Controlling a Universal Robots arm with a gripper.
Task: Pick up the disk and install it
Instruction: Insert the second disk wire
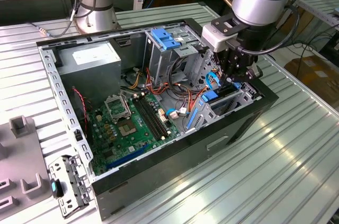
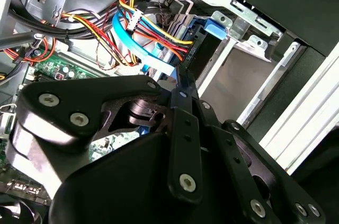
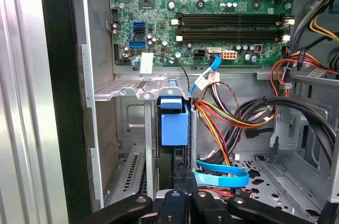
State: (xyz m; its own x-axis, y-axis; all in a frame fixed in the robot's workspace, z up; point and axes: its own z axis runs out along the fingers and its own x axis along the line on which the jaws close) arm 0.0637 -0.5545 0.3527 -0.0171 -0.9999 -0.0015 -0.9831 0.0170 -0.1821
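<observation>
Disk, seen in the exterior view as a dark body in a bright blue carrier, stands on edge in the metal drive bay at the corner of the open computer case towards the exterior view's right. From the exterior view's left, grey fixture blocks sit on the slatted metal table, with a grey perforated bracket carrying a small blue tab just beside the case's near corner. Inside the case lie a grey power supply, the green motherboard and, further right, a pale-blue plate on top of the upper drive cage. The gripper hangs from the silver arm directly over the bay. In the first wrist view the disk sits upright in a narrow slot between sheet-metal walls, its blue end towards the motherboard; the gripper is clenched on the disk's dark near edge. Orange and yellow wires and a flat blue cable run just beside the slot. In the second wrist view the gripper meets the disk below the blue cable.
</observation>
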